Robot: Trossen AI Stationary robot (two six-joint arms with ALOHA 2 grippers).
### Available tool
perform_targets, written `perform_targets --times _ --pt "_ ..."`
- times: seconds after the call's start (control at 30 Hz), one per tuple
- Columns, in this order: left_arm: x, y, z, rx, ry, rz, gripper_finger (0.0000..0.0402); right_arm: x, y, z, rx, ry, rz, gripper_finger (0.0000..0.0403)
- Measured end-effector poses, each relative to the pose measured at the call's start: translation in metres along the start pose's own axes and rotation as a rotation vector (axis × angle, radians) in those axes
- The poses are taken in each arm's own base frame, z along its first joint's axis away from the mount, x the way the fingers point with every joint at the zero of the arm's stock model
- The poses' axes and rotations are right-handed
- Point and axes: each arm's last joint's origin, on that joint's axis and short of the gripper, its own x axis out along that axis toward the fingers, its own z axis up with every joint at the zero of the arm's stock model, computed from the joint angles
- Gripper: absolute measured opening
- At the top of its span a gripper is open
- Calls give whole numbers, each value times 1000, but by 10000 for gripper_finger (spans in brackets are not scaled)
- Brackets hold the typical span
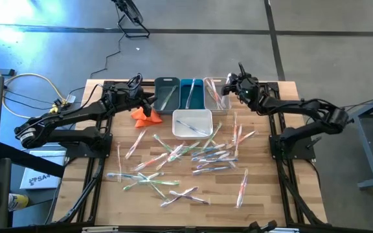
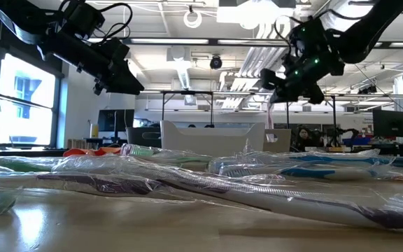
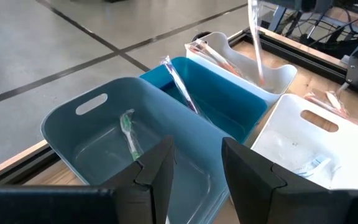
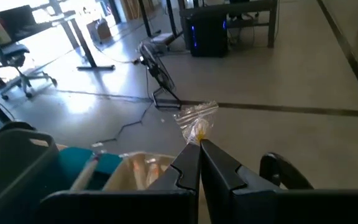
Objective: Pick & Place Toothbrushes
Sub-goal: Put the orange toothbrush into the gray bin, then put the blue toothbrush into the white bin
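- wrapped toothbrushes (image 1: 186,158) lie scattered on the near counter (image 1: 264,194), more in the far bins.
- right claw (image 4: 199,144), pinched on one toothbrush (image 4: 196,121), hangs over the clear bin (image 1: 216,95).
- left claw (image 3: 194,168), parted and holding nothing, hangs over the grey bin (image 3: 92,134).

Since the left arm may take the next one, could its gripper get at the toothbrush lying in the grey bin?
Probably yes: the left gripper hangs open just over the grey bin, and the green toothbrush lies alone inside, with nothing covering it.
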Motion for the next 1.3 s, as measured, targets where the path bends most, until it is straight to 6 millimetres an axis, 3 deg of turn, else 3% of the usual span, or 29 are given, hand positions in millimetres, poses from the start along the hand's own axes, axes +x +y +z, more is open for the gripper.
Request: perform_targets --times 0.33,0.6,1.03,1.3 --pt "0 0 0 0 0 0 133 15 -7 -14 51 83 15 4" --pt "0 0 0 0 3 1 133 17 -10 -14 53 97 36 11" --pt "0 0 0 0 4 1 133 16 -8 -10 8 64 63 112" --pt "0 0 0 0 4 1 133 0 3 12 32 -5 254 123"
